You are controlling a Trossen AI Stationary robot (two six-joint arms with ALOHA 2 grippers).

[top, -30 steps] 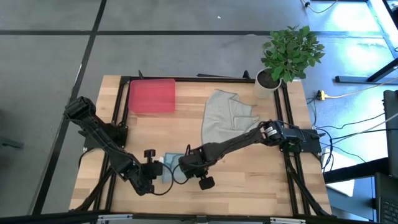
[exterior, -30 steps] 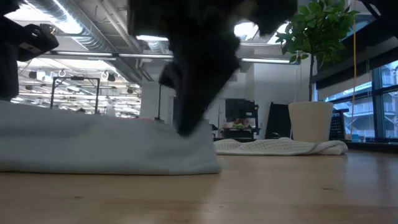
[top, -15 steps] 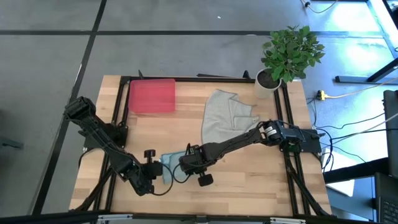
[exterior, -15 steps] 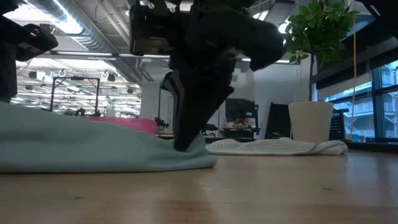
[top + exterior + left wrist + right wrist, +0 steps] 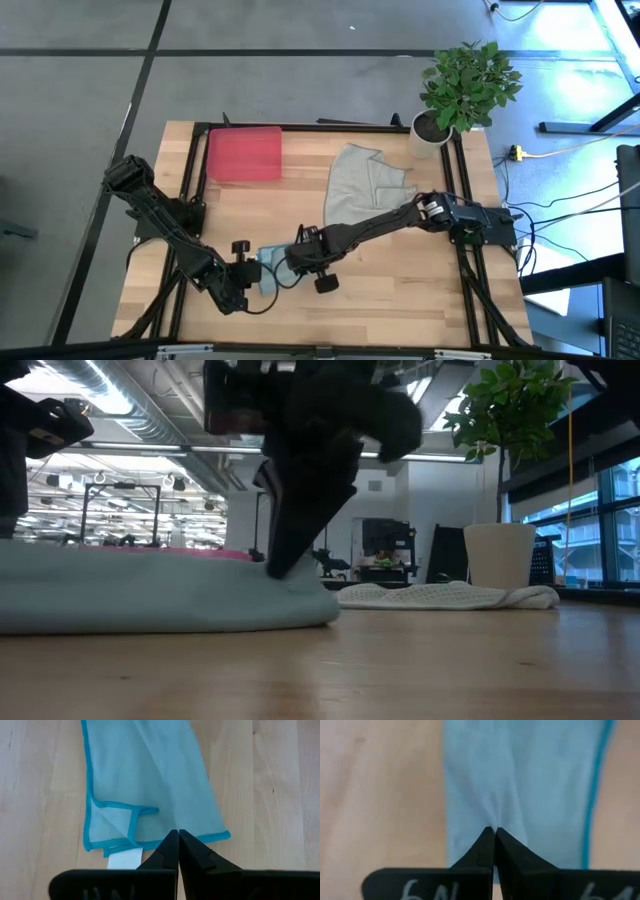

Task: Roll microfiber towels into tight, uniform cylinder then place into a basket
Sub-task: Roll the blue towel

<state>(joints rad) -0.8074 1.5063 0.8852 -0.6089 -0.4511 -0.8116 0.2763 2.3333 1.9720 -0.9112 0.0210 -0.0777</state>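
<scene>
Wooden table (image 5: pixel 420 290) across the middle of the high view, ringed by a black frame. Grey towel (image 5: pixel 362 188) crumpled at centre right, untouched, well apart from both grippers — still wholly to do. Red basket (image 5: pixel 244 155) at upper left of the table top, holding nothing visible, well apart from the work. White pot with a green plant (image 5: pixel 462 92) at the upper right corner, just beside the grey cloth.

Pale blue-teal towel (image 5: pixel 145 785) low and left of centre in the high view, folded into a long flat strip, not yet a cylinder; one corner flipped over with a white label showing at the hem. Left gripper (image 5: pixel 178 851) at the strip's near end, jaws fully shut, tips hovering over the hem, gripping nothing visible. Right gripper (image 5: pixel 494 845) down on the cloth from the other side, jaws likewise shut, the fabric puckered at the tips — whether pinched or merely pressed, cannot tell.

Risks, as a judgement: closed tips dragging rather than rolling, so the strip slides and bunches; uneven pull from the two ends giving a cone, not an even cylinder; the flipped corner and label trapped inside as a lump; loose wraps springing open on the way to the basket.
</scene>
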